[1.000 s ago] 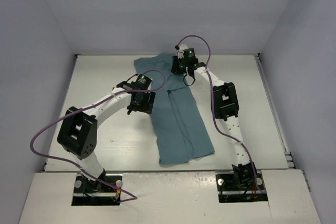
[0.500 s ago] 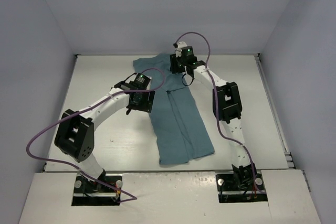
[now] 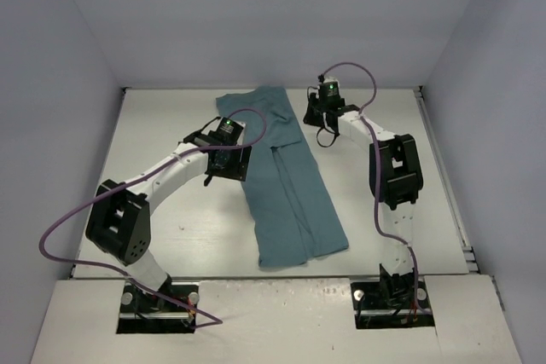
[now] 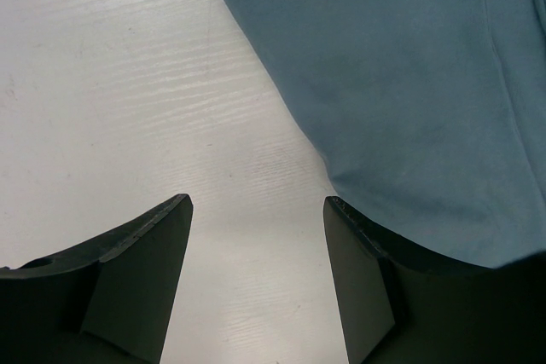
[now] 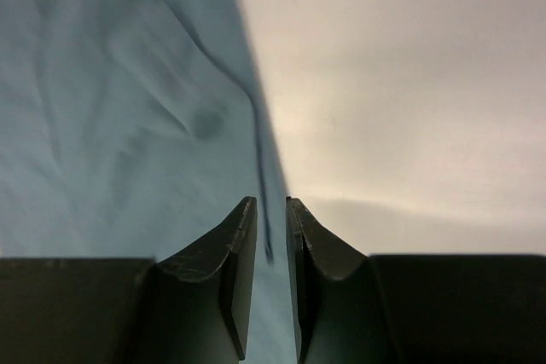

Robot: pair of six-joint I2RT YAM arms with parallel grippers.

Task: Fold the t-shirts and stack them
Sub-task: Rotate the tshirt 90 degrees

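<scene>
The teal t-shirt (image 3: 290,193) lies flat on the white table (image 3: 162,121) as a long folded strip running from the far middle toward the near right. My left gripper (image 3: 228,165) hangs low at the shirt's left edge. In the left wrist view it (image 4: 256,202) is open over bare table, with the cloth (image 4: 409,83) just right of its right finger. My right gripper (image 3: 321,119) is by the shirt's upper right edge. Its jaws (image 5: 270,202) stand a narrow gap apart above that edge (image 5: 111,125), with nothing held between them.
Tall walls rim the table at the back (image 3: 273,89) and along the left and right sides (image 3: 444,176). Purple cables loop over both arms (image 3: 256,125). Bare table lies left of the shirt and to its right (image 3: 384,125).
My right arm has swung rightward from over the shirt's collar end to its right edge, and its jaws have narrowed. The left arm has hardly moved.
</scene>
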